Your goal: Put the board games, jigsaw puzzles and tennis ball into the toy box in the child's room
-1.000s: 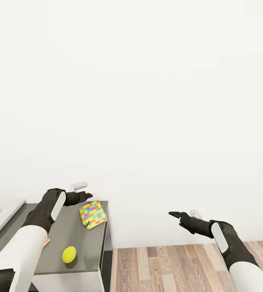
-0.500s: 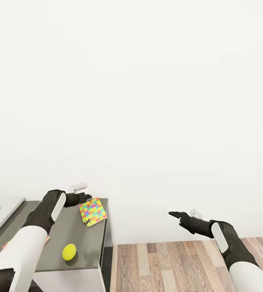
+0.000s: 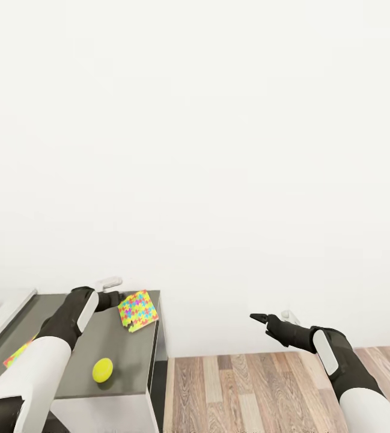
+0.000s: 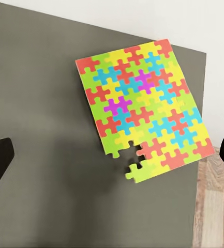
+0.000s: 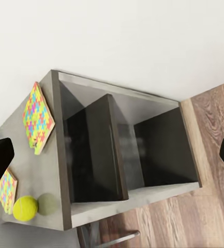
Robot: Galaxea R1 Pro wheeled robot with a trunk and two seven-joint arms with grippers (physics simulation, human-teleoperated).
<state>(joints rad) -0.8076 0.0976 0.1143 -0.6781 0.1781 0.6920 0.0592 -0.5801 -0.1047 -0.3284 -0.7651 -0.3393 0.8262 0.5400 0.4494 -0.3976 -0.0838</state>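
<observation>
Jigsaw puzzle (image 4: 144, 108) lay flat near the far corner of the grey table (image 3: 113, 355).

It was a thin sheet of small locking pieces in yellow, green, red, blue and pink, with a few bits gone from one edge. The left gripper (image 3: 112, 296) hung just over it, jaws wide apart. A second puzzle sheet (image 3: 18, 353) lay beside the left arm. The round yellow tennis ball (image 3: 103, 370) sat near the table's front edge. The right gripper (image 3: 258, 317) hung above the wood plank floor (image 3: 249, 391), jaws apart.
</observation>
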